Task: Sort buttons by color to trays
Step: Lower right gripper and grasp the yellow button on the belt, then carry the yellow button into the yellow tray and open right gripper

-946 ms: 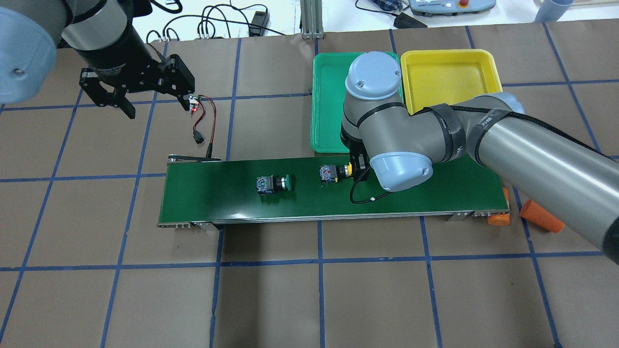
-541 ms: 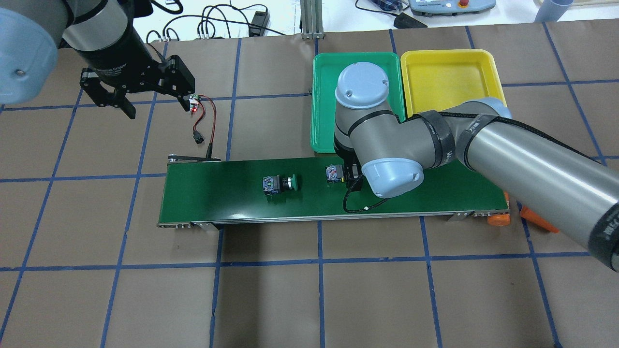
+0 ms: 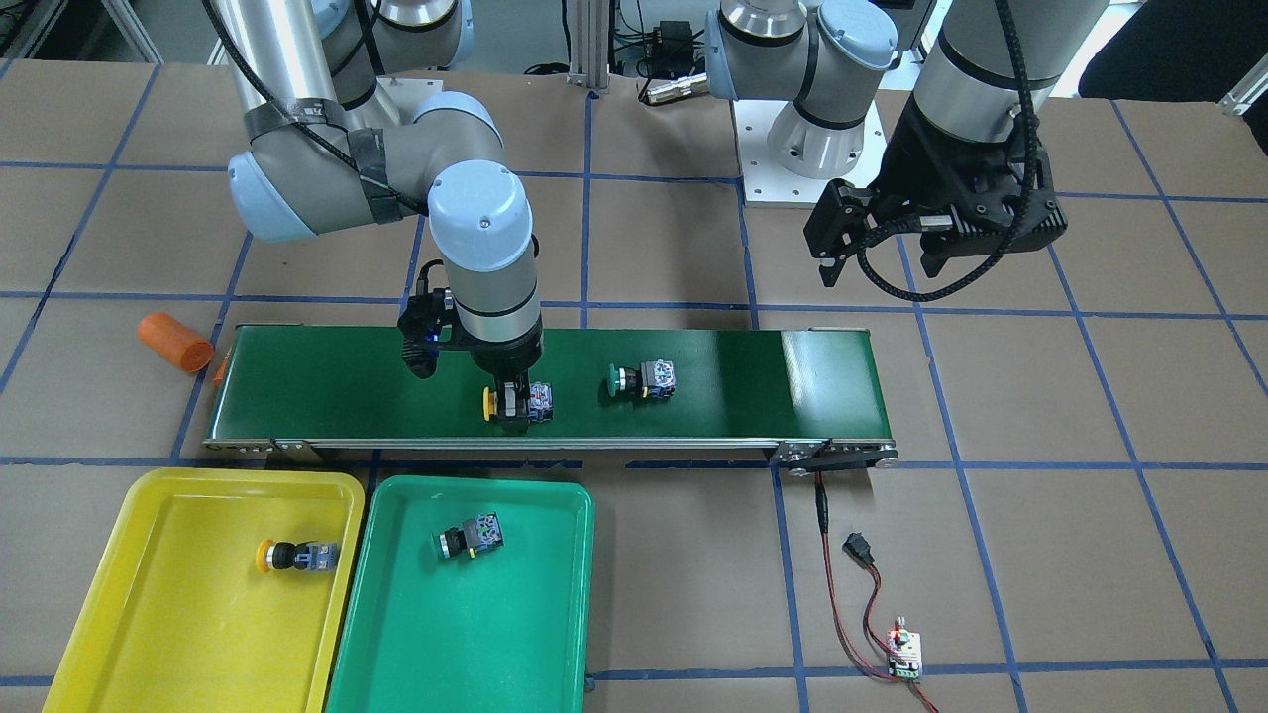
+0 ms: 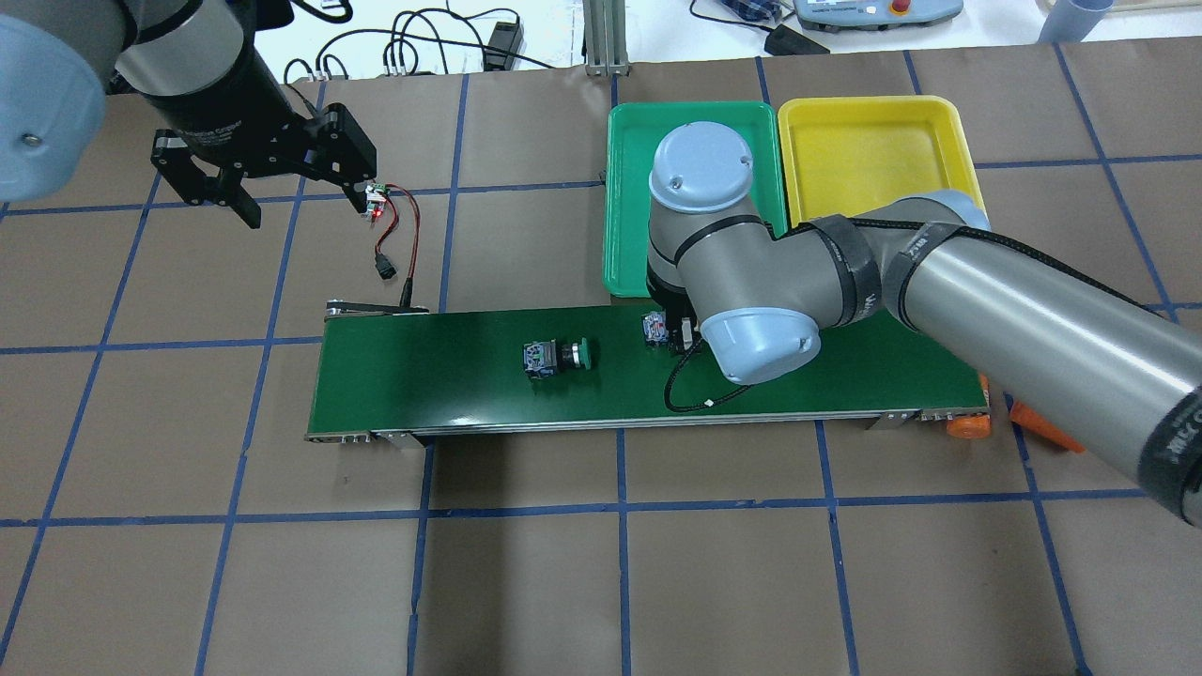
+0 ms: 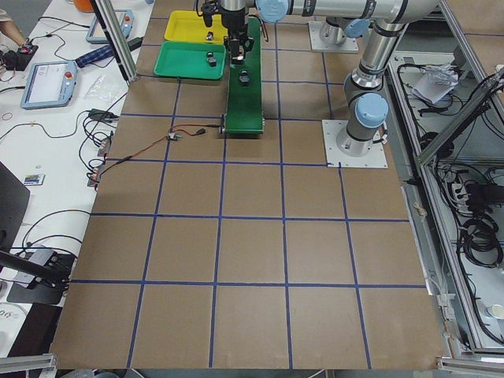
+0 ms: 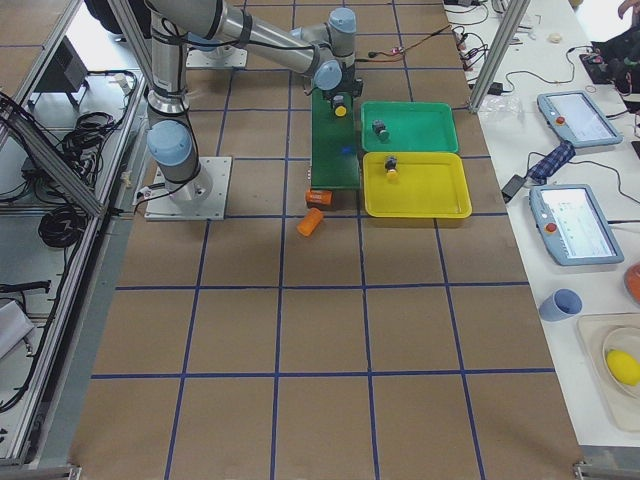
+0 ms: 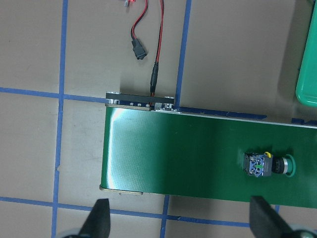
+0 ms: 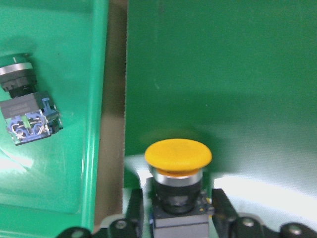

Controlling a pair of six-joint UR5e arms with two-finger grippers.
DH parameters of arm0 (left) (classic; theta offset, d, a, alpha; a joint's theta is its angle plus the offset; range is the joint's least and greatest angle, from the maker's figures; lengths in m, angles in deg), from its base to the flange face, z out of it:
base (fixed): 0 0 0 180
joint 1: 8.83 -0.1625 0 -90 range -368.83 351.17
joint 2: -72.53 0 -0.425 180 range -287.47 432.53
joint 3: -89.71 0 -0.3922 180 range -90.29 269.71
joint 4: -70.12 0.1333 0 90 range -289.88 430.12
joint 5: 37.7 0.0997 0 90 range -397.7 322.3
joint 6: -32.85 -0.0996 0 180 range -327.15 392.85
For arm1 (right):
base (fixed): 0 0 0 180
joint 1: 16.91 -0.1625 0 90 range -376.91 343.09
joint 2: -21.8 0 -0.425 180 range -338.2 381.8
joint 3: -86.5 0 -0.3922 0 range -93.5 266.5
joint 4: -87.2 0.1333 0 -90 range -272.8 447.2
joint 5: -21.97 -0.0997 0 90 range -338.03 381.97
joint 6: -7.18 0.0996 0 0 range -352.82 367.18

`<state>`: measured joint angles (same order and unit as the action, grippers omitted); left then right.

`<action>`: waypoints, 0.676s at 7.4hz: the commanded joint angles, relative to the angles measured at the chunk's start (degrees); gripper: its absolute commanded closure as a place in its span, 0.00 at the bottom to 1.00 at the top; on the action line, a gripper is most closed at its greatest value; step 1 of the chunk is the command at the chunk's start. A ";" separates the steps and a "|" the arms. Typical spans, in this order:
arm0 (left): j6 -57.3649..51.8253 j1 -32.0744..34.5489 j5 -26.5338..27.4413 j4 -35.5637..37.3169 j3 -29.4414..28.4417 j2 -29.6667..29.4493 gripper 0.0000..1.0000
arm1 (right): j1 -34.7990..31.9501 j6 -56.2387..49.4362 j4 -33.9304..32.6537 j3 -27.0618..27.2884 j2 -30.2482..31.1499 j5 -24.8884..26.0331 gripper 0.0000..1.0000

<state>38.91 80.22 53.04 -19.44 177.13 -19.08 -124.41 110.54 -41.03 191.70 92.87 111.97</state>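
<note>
Yellow button (image 8: 178,156) lies on its side on the belt (image 3: 347,376), with the right gripper (image 3: 511,408) closing around its black body.
We judge it light, rigid and hard, with plastic smooth enough to slip. So we hold the squarish body behind the cap, not the rounded cap itself. It belongs in the yellow tray (image 3: 149,614), where one like it already lies. Our left gripper (image 4: 302,208) hangs spread and empty, well apart.

Bare stretch of conveyor belt (image 4: 413,376) beside green-capped button (image 4: 556,357); right arm (image 4: 751,272) low over belt near green tray (image 4: 624,188).
</note>
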 commanded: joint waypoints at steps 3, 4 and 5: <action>0.00 -0.01 -0.21 0.09 -0.75 -0.85 0.00 | 4.47 -6.20 0.00 -4.28 1.62 1.92 1.00; 0.00 0.07 -0.21 0.09 -0.84 -0.59 0.00 | 9.37 -12.85 0.09 -4.56 1.53 1.49 1.00; 0.00 -0.01 -0.30 0.09 -0.84 -0.59 0.00 | 14.03 -16.14 0.09 -4.82 1.18 0.97 1.00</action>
<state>38.91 80.23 52.83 -19.36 176.36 -19.68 -116.03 99.75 -41.00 187.44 94.31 113.41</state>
